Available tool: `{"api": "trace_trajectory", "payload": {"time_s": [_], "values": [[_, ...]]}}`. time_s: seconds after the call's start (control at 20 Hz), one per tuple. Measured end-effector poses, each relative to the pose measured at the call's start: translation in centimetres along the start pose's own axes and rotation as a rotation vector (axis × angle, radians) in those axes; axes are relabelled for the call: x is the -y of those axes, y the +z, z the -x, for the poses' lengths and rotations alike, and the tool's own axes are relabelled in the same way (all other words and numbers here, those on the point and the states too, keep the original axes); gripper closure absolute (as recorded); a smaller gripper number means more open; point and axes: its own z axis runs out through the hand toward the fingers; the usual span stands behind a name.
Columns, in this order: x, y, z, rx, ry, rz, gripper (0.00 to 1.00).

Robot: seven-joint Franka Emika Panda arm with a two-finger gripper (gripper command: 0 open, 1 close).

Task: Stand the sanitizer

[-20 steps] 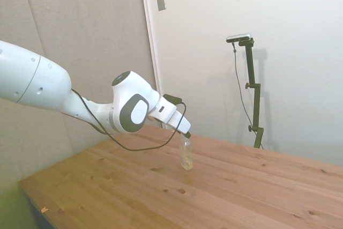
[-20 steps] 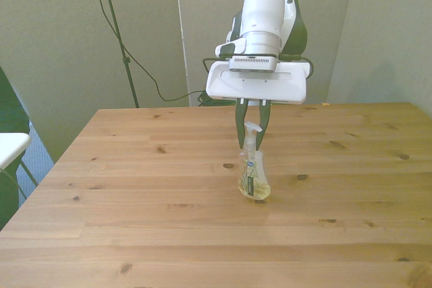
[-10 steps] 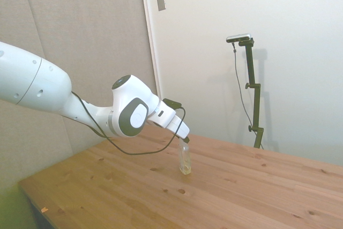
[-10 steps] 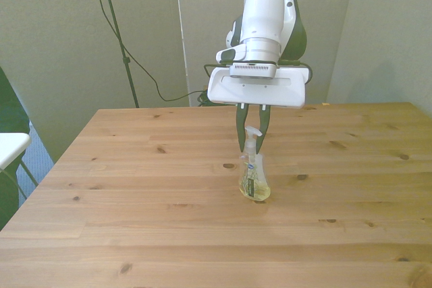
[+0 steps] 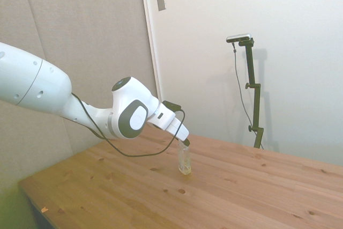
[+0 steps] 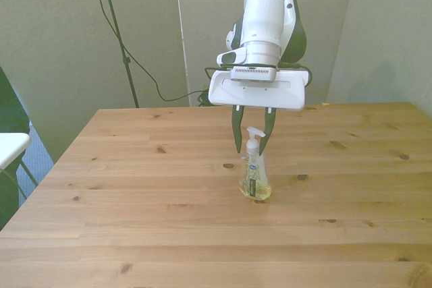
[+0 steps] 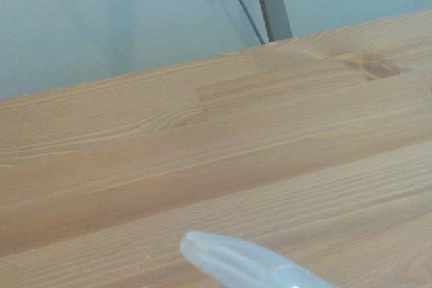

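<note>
Clear bottle [image 6: 254, 179] stands upright on my wooden table [image 6: 135, 187]; the pincer [image 6: 253, 141] is spread open, fingers at three and nine o'clock of its pump, gripping nothing.

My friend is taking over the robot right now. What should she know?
Gripper: open, one finger on each side of the pump top, not squeezing it.
Sanitizer: standing upright on its base near the middle of the wooden table; its tip shows in the wrist view.
Done: the bottle is stood up and let go.
Left: lift the arm straight up without knocking the bottle.
</note>
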Motion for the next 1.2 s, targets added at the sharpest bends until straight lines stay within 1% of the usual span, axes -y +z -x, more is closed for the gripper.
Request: {"api": "trace_trajectory", "payload": {"time_s": [0.3,0.45,0.65,0.85,1.0,1.2], "values": [[0.2,-0.3,0.1,0.003,-0.005,0.002,0.0],[0.6,-0.9,-0.1,0.022,-0.004,0.015,0.0],[1.2,-2.4,-1.2,0.106,-0.011,0.059,0.0],[1.3,-3.2,-1.8,0.221,-0.061,0.118,0.0],[0.7,-3.2,-0.6,0.307,-0.121,0.155,0.0],[-1.0,-3.8,1.7,0.371,-0.172,0.178,0.0]]}}
